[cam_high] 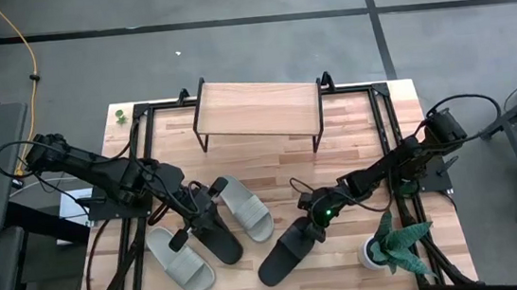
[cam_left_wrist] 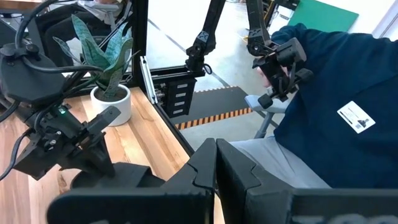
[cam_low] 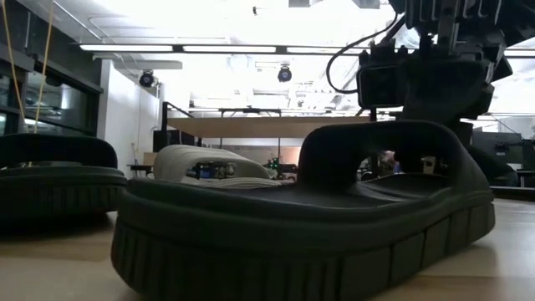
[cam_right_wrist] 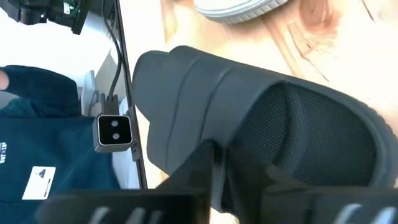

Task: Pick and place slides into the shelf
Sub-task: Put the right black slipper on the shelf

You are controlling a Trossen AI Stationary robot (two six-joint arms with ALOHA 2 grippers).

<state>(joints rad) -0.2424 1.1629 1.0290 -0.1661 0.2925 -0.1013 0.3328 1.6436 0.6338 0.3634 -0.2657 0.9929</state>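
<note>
Slides lie on the tabletop (cam_high: 352, 126), none yet on the shelf (cam_high: 257, 108), which stands bare. They look light, rubbery and grippy; the wide strap is probably the best hold. The right gripper (cam_high: 315, 218) pinches the strap of one black slide (cam_high: 288, 250). The left gripper (cam_high: 190, 226) is high above the other black slide (cam_high: 211, 228), shut and empty. Two grey-green slides (cam_high: 180, 259) lie beside.

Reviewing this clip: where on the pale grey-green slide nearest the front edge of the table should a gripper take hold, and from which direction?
Probably the wide strap of the pale slide, from above. It lies sole-down and flat, with the strap arching over the footbed, so fingers can close across it. The left gripper is high above the black slide beside it.
</note>
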